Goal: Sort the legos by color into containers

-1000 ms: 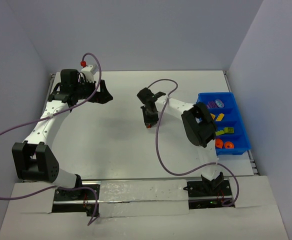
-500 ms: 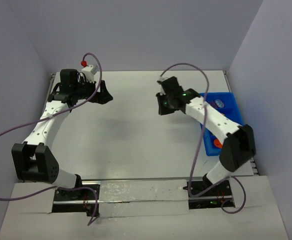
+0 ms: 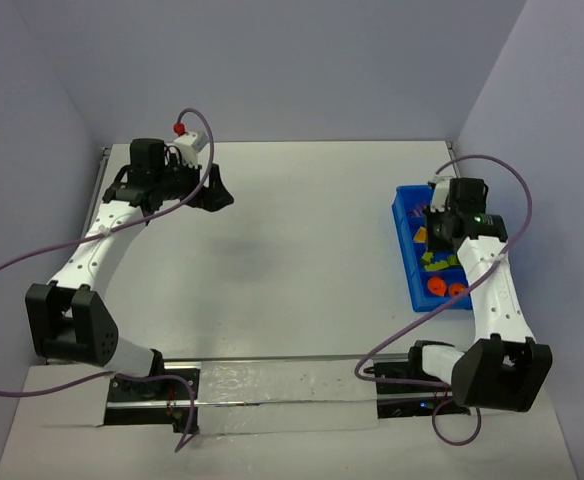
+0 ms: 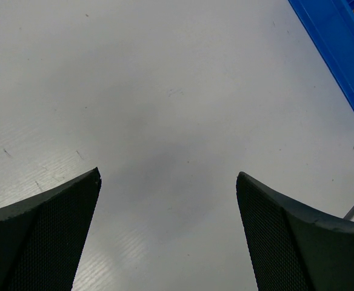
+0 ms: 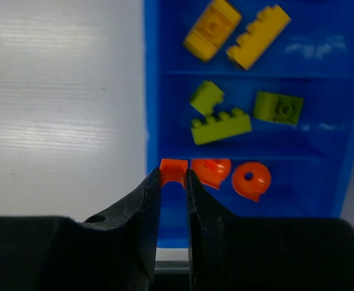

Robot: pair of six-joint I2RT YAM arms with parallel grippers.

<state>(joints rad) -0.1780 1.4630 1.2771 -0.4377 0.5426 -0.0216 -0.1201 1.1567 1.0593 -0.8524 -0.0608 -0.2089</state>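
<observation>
The bright-blue tray (image 3: 406,252) lies at the right side of the table. My right gripper (image 5: 173,179) is shut on an orange piece (image 5: 173,171) and holds it above the tray's (image 5: 151,91) near compartment, where two more orange pieces (image 5: 251,179) lie. Three lime-green bricks (image 5: 220,127) fill the middle compartment and two yellow bricks (image 5: 212,29) the one beyond. In the top view the right gripper (image 3: 438,232) is over the tray. My left gripper (image 4: 168,179) is open and empty above bare table, at the far left in the top view (image 3: 215,192).
White walls close the table at the back and both sides. The tray's left wall (image 4: 337,48) shows at the top right of the left wrist view. Purple cables loop from both arms over the table.
My right arm has swung from the table's middle rightward to over the blue tray, carrying the orange piece. The left gripper has shifted slightly right.
</observation>
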